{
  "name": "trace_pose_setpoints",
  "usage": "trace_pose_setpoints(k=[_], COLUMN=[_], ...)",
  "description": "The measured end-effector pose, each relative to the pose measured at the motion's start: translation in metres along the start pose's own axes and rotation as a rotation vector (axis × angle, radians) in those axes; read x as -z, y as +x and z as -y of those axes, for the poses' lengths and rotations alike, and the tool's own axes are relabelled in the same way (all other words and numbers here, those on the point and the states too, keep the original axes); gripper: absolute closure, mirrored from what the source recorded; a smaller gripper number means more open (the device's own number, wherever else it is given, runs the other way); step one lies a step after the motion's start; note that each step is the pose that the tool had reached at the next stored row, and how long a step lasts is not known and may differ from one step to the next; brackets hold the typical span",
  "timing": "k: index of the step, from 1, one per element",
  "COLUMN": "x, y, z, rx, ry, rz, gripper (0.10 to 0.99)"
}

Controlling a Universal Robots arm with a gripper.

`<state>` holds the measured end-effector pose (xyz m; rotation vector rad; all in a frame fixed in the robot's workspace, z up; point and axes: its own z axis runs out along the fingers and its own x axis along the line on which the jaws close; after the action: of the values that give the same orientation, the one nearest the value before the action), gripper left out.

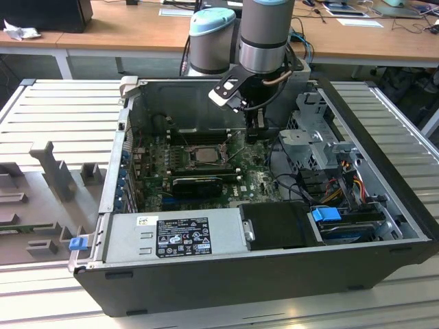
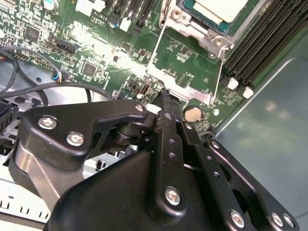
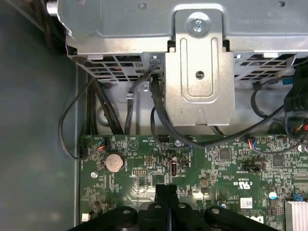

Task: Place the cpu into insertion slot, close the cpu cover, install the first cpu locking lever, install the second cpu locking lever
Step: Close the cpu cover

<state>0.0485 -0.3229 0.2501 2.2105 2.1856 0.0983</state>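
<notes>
CPU: pale silvery square lying flat in the insertion slot, near the middle of the motherboard; placement looks done.
CPU cover: thin silvery frame, seemingly swung up on its hinge — green board shows through its window in the second wrist view; not yet down over the chip.
Locking levers: cannot be told apart from the frame's thin sides.
Gripper: fingers pressed together with no gap and nothing between them. In the second wrist view the fingertips sit at the cover's free edge; contact uncertain.
Step in hand (judged): closing the cover.
Handling, chip: light, rigid, fragile at its contacts; best held by two opposite edges and lowered straight, never slid across the pin field.
Handling, cover: light, springy sheet metal, smooth and apt to slip off a fingertip — push on the free edge, far from the hinge.
Surroundings: coin cell just beside the fingertips; memory slots beyond the socket; drive cage and black cables toward the case wall.
</notes>
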Motion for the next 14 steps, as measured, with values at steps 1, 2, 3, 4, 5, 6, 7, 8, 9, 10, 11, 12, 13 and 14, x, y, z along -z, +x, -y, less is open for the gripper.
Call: trace_pose_setpoints(k=[1, 2, 3, 4, 5, 6, 7, 8, 9, 10, 11, 12, 13, 14], x=[0.0001, 0.0001, 0.0000, 0.0001, 0.0001, 0.0002, 0.0003, 0.0003, 0.0003, 0.0004, 0.0004, 0.0005, 0.0005, 0.0005], y=[-0.0001, 0.0000, 0.0000, 0.0000, 0.0000, 0.0000, 0.0000, 0.0000, -0.0001, -0.0001, -0.0001, -0.0001, -0.0001, -0.0001], z=[0.0012, 0.0018, 0.0020, 0.0029, 0.0034, 0.0041, 0.0049, 0.0055, 0.0062, 0.0070, 0.0074, 0.0079, 0.0085, 0.0090], rx=[0.000, 0.000, 0.000, 0.000, 0.000, 0.000, 0.000, 0.000, 0.000, 0.000, 0.000, 0.000, 0.000, 0.000], ry=[0.000, 0.000, 0.000, 0.000, 0.000, 0.000, 0.000, 0.000, 0.000, 0.000, 0.000, 0.000, 0.000, 0.000], rz=[-0.0002, -0.0007, -0.0008, -0.0008, -0.0008, -0.0007, -0.0007, -0.0007, -0.0007, -0.0007, -0.0007, -0.0007, -0.0007, -0.0007], gripper=[0.980, 0.980, 0.980, 0.980, 0.980, 0.980, 0.980, 0.980, 0.980, 0.980, 0.980, 0.980, 0.980, 0.980])
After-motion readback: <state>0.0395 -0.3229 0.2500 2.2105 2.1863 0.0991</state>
